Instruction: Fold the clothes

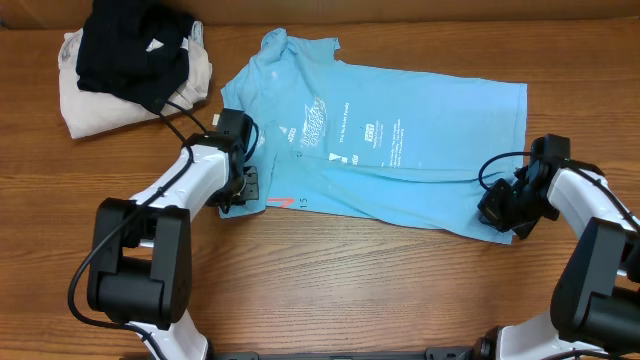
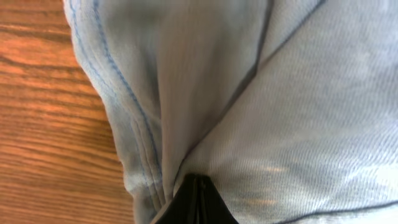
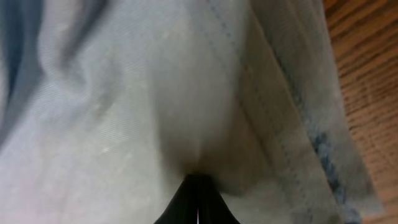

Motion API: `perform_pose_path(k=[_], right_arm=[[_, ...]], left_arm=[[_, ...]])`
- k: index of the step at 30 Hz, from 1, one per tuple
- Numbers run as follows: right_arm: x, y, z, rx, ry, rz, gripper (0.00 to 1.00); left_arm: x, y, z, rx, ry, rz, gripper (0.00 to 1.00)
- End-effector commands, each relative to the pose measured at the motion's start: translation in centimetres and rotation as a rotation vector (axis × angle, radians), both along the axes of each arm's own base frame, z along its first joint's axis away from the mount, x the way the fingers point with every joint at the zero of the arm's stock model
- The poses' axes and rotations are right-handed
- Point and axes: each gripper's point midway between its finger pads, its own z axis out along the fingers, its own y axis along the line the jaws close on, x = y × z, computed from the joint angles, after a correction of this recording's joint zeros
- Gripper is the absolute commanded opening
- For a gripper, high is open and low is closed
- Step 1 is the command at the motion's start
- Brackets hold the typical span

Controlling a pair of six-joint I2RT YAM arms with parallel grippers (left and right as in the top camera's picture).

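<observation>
Overhead first: wooden desk [image 1: 400, 300] carrying everything. Light-blue T-shirt [image 1: 420, 120] spread flat across the middle, nearer the far edge, printed text up, neck end toward the left edge, bottom end toward the right edge. Toward the far-left corner, black garment [image 1: 130, 50] heaped on cream-white garment [image 1: 85, 110], just clear of the shirt. Left arm [image 1: 185, 185] reaching to the shirt's near-left corner, right arm [image 1: 590, 200] to its near-right corner. Left jaws, seen from the left wrist, pressed together on a pinch of blue cloth beside a stitched seam [image 2: 124, 93]; right jaws likewise clamped on cloth near a stitched hem [image 3: 298, 99]. Probably the first fold, near edge gripped at both ends, not yet carried over. Next, by this reading: raise both corners evenly, bring the near edge across toward the far edge, keep the cloth taut between the arms, lay down square.
</observation>
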Motion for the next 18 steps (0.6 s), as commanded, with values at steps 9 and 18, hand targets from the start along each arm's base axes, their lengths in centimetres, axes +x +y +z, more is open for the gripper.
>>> perform_pose_path(k=[9,18], right_arm=[[-5.4,1.5,-3.0,0.026,0.181,-0.161,0.11],[-9.3,2.8,-2.0,0.061,0.381,-0.285,0.04]], left_arm=[[-4.8,-0.6,-4.3,-0.068,0.264,0.036,0.04],[-10.7,1.1,-2.9,-0.033,0.525,0.079,0.04]])
